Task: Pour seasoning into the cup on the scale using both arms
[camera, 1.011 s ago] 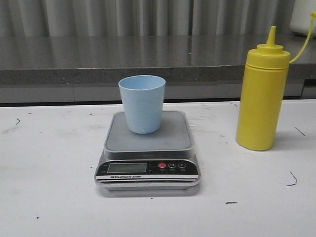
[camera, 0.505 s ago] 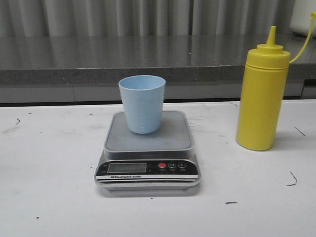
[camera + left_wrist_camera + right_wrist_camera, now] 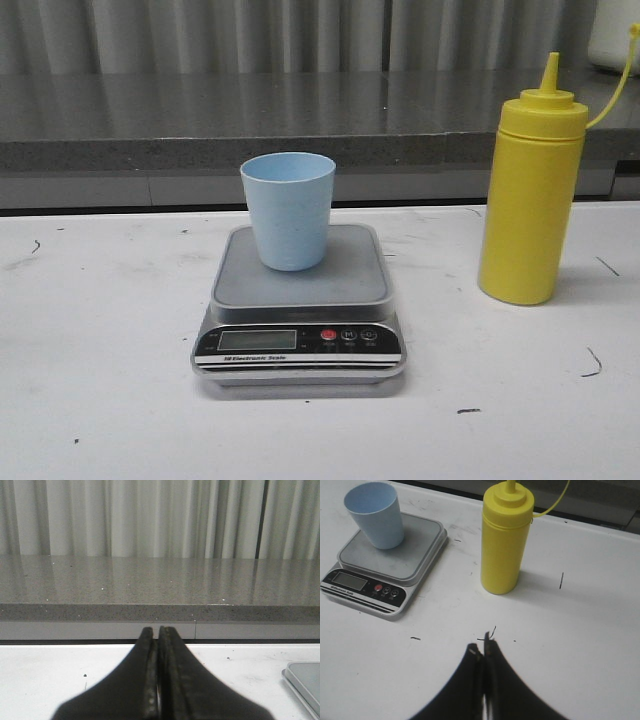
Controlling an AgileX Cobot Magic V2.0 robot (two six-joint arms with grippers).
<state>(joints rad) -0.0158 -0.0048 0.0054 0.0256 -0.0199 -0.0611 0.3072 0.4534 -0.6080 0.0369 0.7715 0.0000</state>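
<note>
Nothing has moved since the earlier frames. The seasoning [image 3: 530, 190] stands upright on the table [image 3: 100, 340], right of the scale [image 3: 298, 300] and apart from it; the cup [image 3: 288, 210] sits upright on the scale's platform. Both left gripper [image 3: 158, 680] and right gripper [image 3: 483, 680] have their fingers pressed together, holding nothing.

Cup [image 3: 374, 514] upright on scale [image 3: 390, 565]
</note>
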